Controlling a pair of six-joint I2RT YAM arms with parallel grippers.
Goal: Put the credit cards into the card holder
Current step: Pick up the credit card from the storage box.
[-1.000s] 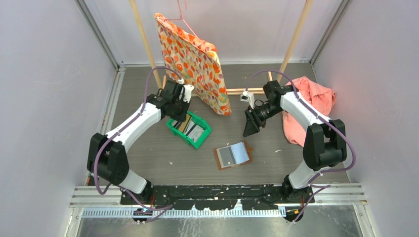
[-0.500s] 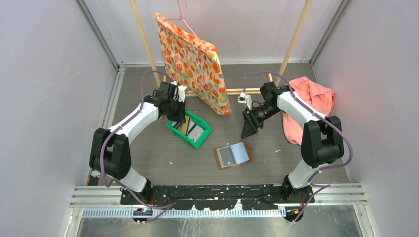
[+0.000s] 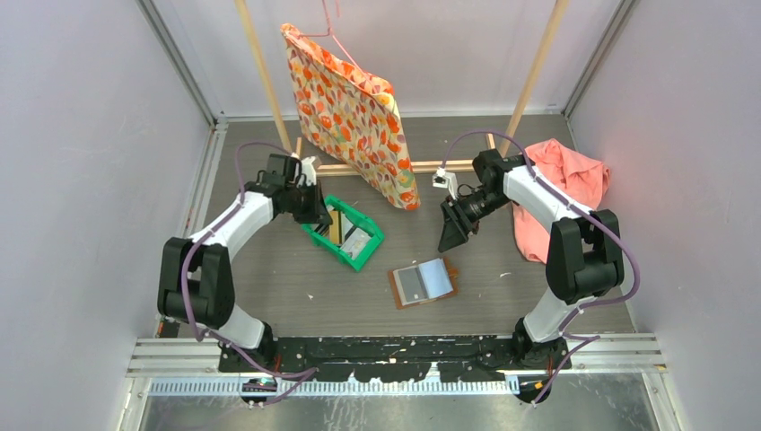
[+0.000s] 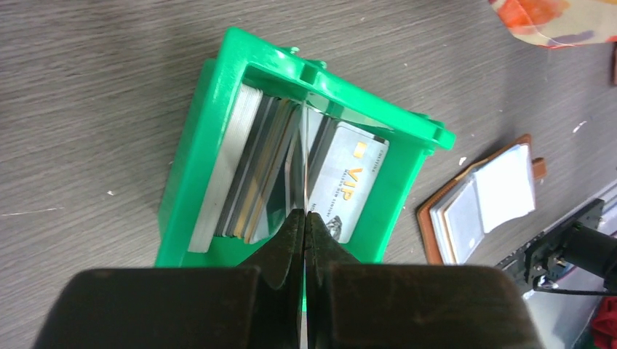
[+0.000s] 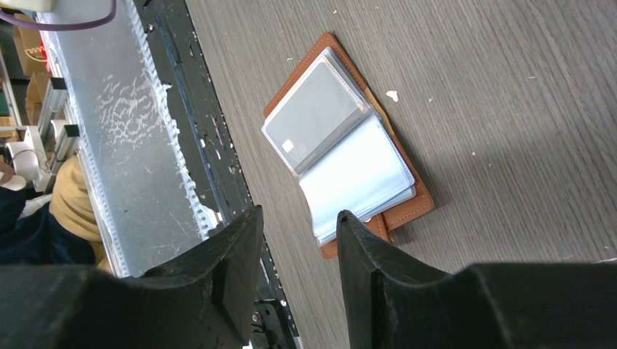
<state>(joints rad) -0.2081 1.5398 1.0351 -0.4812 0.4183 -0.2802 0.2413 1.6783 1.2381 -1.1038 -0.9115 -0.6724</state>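
Note:
A green bin holds several credit cards standing on edge, and a silvery VIP card leans against its right wall. My left gripper is shut on one thin card, seen edge-on, at the bin's back end; it also shows in the top view. The card holder lies open on the table, brown outside, with clear sleeves and a grey card in the left sleeve. My right gripper is open and empty, hovering above and behind the holder.
A patterned cloth hangs from a wooden rack behind the bin. A pink cloth lies at the right, under the right arm. Enclosure walls close in on both sides. The arm base rail runs along the near edge.
My left wrist has turned, with its gripper still at the bin's back corner. The right arm has barely moved. The card holder has not moved.

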